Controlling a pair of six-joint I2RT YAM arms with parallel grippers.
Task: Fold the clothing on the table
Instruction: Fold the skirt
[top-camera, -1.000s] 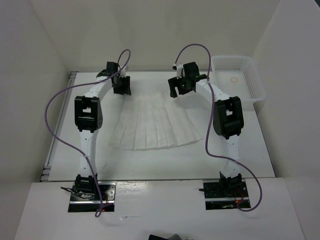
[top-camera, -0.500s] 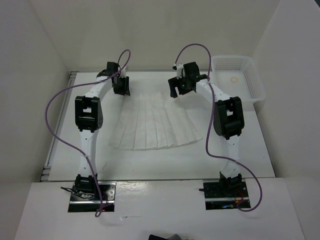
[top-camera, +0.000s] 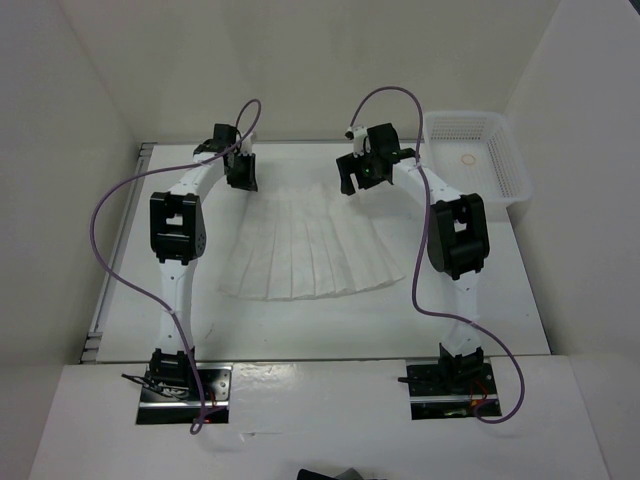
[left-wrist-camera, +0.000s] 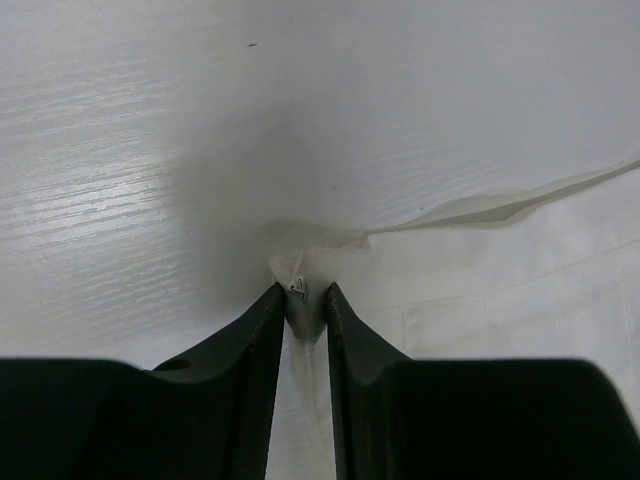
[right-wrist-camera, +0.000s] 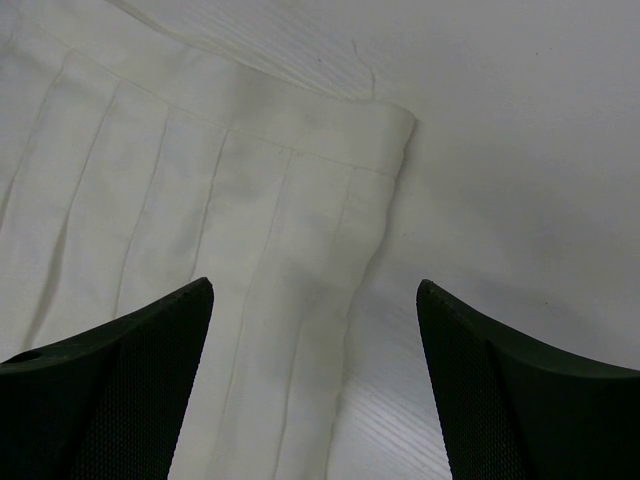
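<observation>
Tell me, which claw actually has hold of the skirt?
The left gripper: it pinches a waistband corner of the skirt, while the right gripper stands wide open above the other corner.

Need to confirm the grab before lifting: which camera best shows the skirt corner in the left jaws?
Left wrist: the skirt corner is pinched between the left jaws, close up. Top external shows the whole skirt, but the left arm hides that corner. Right wrist shows only the opposite waistband corner, between open right jaws.
</observation>
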